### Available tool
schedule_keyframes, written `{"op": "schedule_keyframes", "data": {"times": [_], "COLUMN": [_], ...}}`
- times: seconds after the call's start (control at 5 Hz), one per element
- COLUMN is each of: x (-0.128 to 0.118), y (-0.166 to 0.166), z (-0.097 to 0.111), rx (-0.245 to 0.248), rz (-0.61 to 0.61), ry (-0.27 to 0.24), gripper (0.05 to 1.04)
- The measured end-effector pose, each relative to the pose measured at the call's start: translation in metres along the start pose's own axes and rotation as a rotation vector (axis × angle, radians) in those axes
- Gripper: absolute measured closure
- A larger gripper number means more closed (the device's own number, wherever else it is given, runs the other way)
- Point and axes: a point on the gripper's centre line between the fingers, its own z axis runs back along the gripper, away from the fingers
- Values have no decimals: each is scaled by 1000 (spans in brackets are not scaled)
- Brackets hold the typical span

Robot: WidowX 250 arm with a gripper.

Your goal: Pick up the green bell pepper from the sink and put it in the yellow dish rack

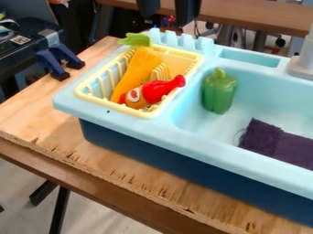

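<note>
In the camera view, the gripper (167,21) hangs at the top edge, above and beyond the far side of the yellow dish rack (113,108). Its two dark fingers are spread, released, with nothing between them. The things nearest to it lie in the rack: a yellow-orange toy carrot (139,64), slanting along the rack with its green top (136,39) over the far rim, and a red and orange toy (162,88) near the front, its narrow red end reaching over the rack's right rim.

The rack's slatted walls stand around both toys, and a row of pale blue prongs (181,42) rises just behind it. Right of the rack is the basin of the blue toy sink (198,147), with a green pepper (218,91) upright beside the left wall and a dark purple cloth (263,137) farther right. The faucet (302,61) stands well to the rack's right, blue clamps (61,59) to its left.

The red and orange toy covers part of the carrot. The gripper's upper part is cut off, as are the cloth, faucet and sink at the right; the cloth's folds are hard to make out
</note>
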Motion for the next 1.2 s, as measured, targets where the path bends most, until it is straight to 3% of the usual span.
{"op": "schedule_keyframes", "data": {"times": [0.2, 0.4, 0.6, 1.2], "x": [-1, 17, 28, 47], "y": [0, -3, -10, -19], "z": [-9, -26, -45, -82], "rx": [-4, 5, 18, 15], "rz": [3, 13, 9, -42], "ry": [29, -17, -19, 45], "gripper": [80, 80, 80, 80]}}
